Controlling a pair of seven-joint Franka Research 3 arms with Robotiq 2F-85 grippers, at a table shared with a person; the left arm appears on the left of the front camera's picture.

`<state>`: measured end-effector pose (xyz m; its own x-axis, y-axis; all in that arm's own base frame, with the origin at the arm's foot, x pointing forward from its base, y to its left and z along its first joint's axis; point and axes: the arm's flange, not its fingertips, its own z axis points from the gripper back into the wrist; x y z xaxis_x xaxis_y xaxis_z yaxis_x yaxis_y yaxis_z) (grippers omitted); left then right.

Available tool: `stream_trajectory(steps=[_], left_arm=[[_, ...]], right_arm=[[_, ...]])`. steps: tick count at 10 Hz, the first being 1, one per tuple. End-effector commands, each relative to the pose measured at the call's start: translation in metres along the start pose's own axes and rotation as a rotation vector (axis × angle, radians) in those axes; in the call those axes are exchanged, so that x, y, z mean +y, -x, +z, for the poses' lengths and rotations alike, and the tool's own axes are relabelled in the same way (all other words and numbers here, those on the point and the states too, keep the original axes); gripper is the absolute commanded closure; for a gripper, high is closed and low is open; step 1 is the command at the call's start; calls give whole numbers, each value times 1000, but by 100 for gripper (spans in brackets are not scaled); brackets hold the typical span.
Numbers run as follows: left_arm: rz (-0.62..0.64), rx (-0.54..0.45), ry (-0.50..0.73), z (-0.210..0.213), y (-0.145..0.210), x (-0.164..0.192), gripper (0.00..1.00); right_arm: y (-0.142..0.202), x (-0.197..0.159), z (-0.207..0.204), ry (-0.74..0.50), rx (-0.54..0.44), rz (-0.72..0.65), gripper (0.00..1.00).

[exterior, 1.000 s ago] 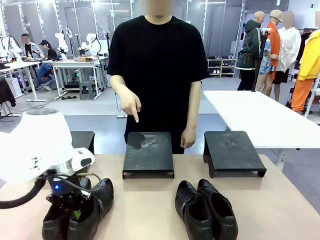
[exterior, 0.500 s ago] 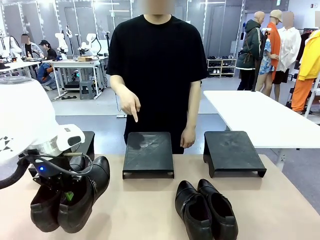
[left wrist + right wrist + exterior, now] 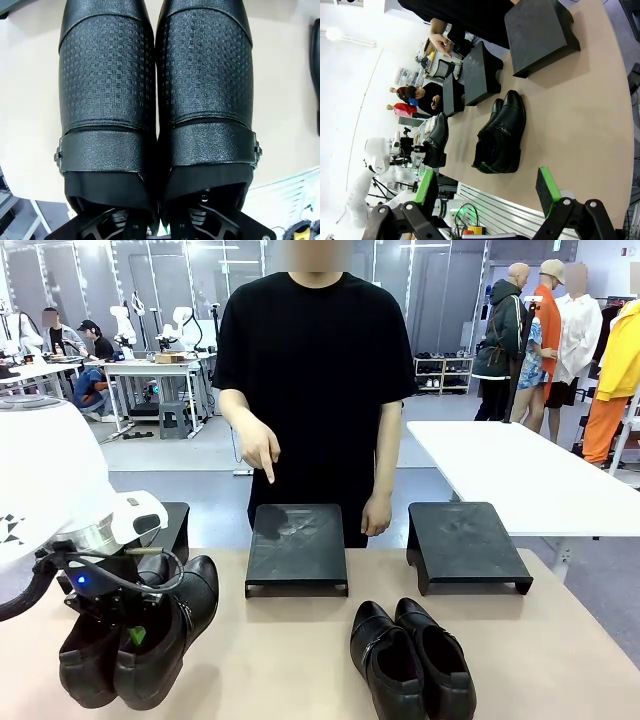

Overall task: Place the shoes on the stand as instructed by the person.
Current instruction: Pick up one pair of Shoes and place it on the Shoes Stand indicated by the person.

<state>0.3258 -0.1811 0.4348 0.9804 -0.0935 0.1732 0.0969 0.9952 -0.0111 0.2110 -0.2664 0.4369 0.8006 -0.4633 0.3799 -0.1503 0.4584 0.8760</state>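
Up front, from the camera between the arms, the left gripper (image 3: 135, 635) is clenched on one pair of black shoes (image 3: 150, 640) near the worktop's (image 3: 280, 660) left edge. Its fingers are sunk into the openings, and the pair appears lifted and tilted, toes toward the far side. The second pair (image 3: 410, 660) lies by the near edge, right of the middle. Three dark stands line the far edge: the left stand (image 3: 172, 522), half hidden behind the white arm, the middle stand (image 3: 297, 548) and the right stand (image 3: 465, 545). The person (image 3: 315, 370) stands beyond them, the pointing hand (image 3: 262, 452) aimed down at the middle stand, the other hand (image 3: 377, 515) hanging beside it. A white table (image 3: 520, 475) stands farther off at right.

Next, the left wrist view looks along the gripped pair (image 3: 107, 100): two shoes pressed side by side, textured uppers, strapped and buckled, with the left gripper (image 3: 160, 227) closed on their inner walls and the worktop (image 3: 25, 100) beneath.

Last, the right wrist view shows the right gripper (image 3: 486, 192) released, green pads wide apart, holding nothing, above the worktop's (image 3: 580, 130) near edge. The second pair (image 3: 502, 132) lies ahead of it, and the gripped pair (image 3: 436, 142) hangs at the left edge. The right stand (image 3: 540, 30), the middle stand (image 3: 480, 70) and the left stand (image 3: 452, 95) show beyond, with the pointing hand (image 3: 442, 42) over them.
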Motion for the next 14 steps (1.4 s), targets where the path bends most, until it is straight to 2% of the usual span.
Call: stream_trajectory(steps=[1,2,3,4,5,7,11,12,14], left_arm=[[-1,-14,-2,6,-1,-2,100],[-1,-14,-2,6,-1,-2,100],[0,1,0,0,0,0,91],[67,-21,34,8,5,-2,91],[52,-56,91,16,-3,-12,91],[-14,-104,84,27,-30,-36,91],[2,-196,44,42,-102,-96,91],[-10,-237,-14,43,-121,-114,91],[-12,-277,-47,39,-161,-144,91]], right_arm=[[-1,1,2,-15,-12,22,0],[-1,1,2,-15,-12,22,0],[-1,1,2,-15,-12,22,0],[-1,1,2,-15,-12,22,0],[-1,1,2,-15,-12,22,0],[-1,1,2,-15,-12,22,0],[-1,1,2,-15,-12,22,0],[-1,1,2,-15,-12,22,0],[-1,1,2,-15,-12,22,0]])
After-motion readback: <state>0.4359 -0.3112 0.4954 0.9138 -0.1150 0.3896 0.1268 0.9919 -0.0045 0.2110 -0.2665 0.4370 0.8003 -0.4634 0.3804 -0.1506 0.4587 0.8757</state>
